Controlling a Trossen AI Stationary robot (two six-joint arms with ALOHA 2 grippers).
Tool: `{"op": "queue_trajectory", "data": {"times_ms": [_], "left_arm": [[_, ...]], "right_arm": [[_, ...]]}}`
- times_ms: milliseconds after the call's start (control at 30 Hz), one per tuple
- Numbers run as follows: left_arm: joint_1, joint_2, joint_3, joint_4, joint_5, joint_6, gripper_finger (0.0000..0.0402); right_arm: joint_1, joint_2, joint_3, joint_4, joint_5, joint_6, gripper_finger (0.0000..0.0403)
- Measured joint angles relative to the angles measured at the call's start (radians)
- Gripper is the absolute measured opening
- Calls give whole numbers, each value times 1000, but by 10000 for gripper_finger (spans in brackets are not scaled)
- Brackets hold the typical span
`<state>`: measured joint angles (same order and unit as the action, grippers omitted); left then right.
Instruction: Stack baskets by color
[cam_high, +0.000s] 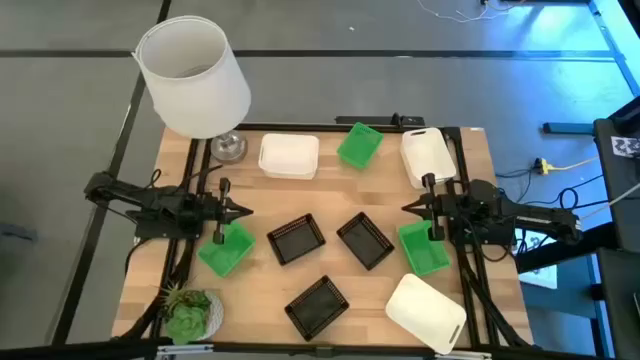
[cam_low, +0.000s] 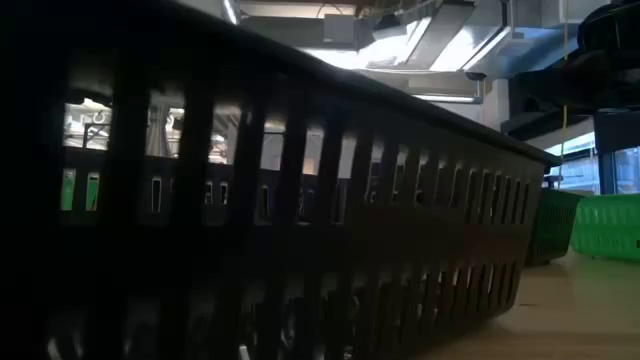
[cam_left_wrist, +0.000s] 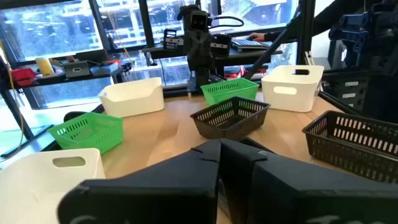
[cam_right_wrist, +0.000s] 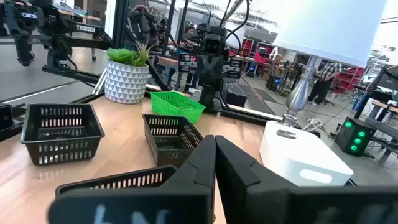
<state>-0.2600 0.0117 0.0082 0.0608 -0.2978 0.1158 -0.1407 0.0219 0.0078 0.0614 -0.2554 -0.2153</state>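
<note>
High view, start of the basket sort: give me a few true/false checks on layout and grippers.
1. All baskets lie apart, none stacked. True.
2. Three black baskets sit mid-table, e.g. this black basket. True.
3. The left gripper holds a green basket. False: it is shut on nothing, with a green basket lying on the table by it.
4. The lampshade stands at the table's right edge. False: it is at the far left corner.
5. The right gripper is wide open. False: it is shut.
</note>
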Motion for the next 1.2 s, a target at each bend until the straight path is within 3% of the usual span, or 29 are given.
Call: {"op": "queue_trajectory", "data": {"times_ms": [1067, 1200], "left_arm": [[0, 0, 0, 0, 0, 0, 0], [0, 0, 0, 0, 0, 0, 0]], "right_arm": [[0, 1, 0, 53, 0, -6, 12], [0, 0, 35, 142, -117, 55, 12]]}}
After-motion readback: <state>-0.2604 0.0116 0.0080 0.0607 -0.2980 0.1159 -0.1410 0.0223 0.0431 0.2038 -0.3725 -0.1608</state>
